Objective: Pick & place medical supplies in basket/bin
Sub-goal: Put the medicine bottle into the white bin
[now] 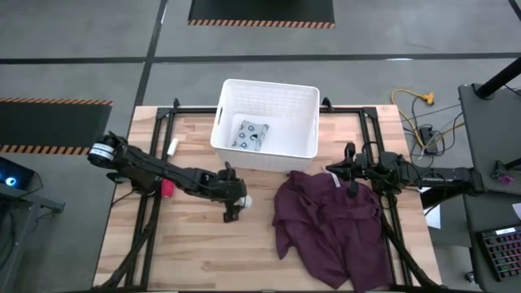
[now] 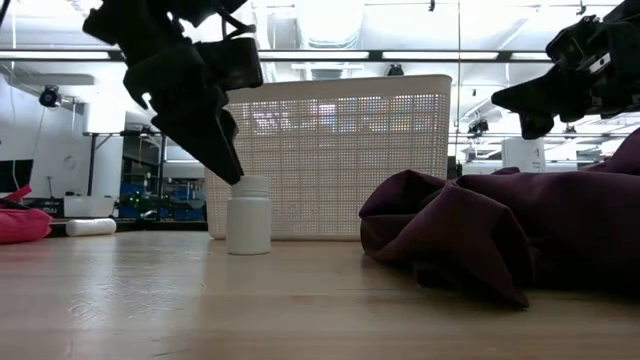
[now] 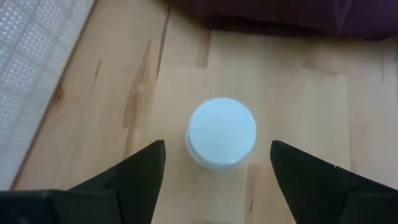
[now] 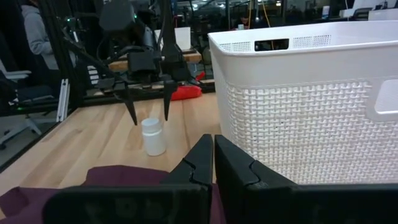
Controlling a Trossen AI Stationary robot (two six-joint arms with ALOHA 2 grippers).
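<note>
A tiny white bottle (image 3: 221,132) stands upright on its base on the wooden table (image 1: 187,260), near the basket's near left corner. My left gripper (image 3: 217,158) hangs open right above it, one finger on each side of the cap, touching nothing; the right wrist view shows the same (image 4: 149,115). The white slotted basket (image 1: 305,122) holds the teal dotted packet (image 1: 251,134), lying flat on its floor. A pink-red piece (image 1: 168,188) and a white tube (image 1: 172,147) lie on the table left of the basket. My right gripper (image 4: 213,152) is shut and hovers over the maroon cloth.
The large maroon cloth (image 1: 326,224) lies crumpled on the table's right half, close to the bottle's right. The basket wall (image 2: 340,150) rises just beyond the bottle. Bare wood stretches along the near left part of the table. Cables (image 1: 419,122) lie off the table's right.
</note>
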